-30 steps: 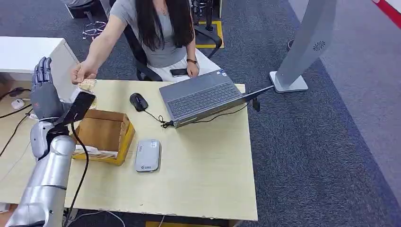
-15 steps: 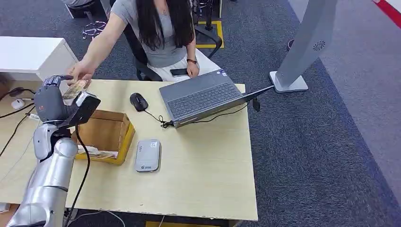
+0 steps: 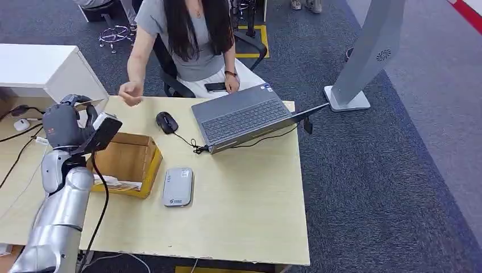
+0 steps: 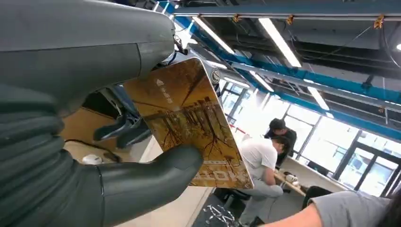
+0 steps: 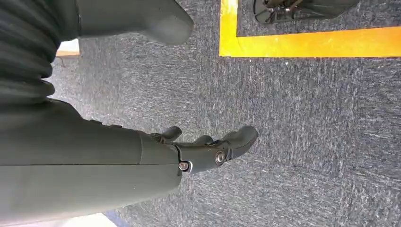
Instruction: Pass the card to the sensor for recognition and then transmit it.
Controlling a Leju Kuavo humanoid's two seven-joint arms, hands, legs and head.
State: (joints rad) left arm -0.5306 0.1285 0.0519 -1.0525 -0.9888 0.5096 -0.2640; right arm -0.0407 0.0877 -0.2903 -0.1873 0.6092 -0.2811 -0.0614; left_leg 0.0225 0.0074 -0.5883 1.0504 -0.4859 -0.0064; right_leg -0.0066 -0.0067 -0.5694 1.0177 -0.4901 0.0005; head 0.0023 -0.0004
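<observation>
Left hand point(image 3: 63, 120), raised above the far left corner of the tabletop point(image 3: 244, 193), grasps the card point(image 4: 189, 123) between its thick grey thumb and darker fingers. From the head view the card is a thin pale edge at the top of the hand; the left wrist view gives its face: a flat, glossy rectangle with rounded corners, printed in golden brown with a pattern of bare branches and small white lettering. That same wrist view looks up to a ceiling with long strip lights and blue beams, and to people seated in the distance.

Right hand point(image 5: 208, 149) hangs over dark speckled carpet point(image 5: 307, 142) crossed by a yellow line, its fingers loosely curled and holding nothing.

Just right of the left hand, an open cardboard box point(image 3: 126, 164) sits on the pale wooden tabletop; flat paper items lie at its near edge, and what else is inside I cannot tell. Right of the box lies a small grey rounded sensor point(image 3: 177, 186). Farther off are a black mouse point(image 3: 166, 121) on a cable and an open grey laptop point(image 3: 241, 116). A person point(image 3: 187, 40) in a grey top sits at the far side, one fist point(image 3: 131, 92) held over the tabletop's far edge, apart from the card.
</observation>
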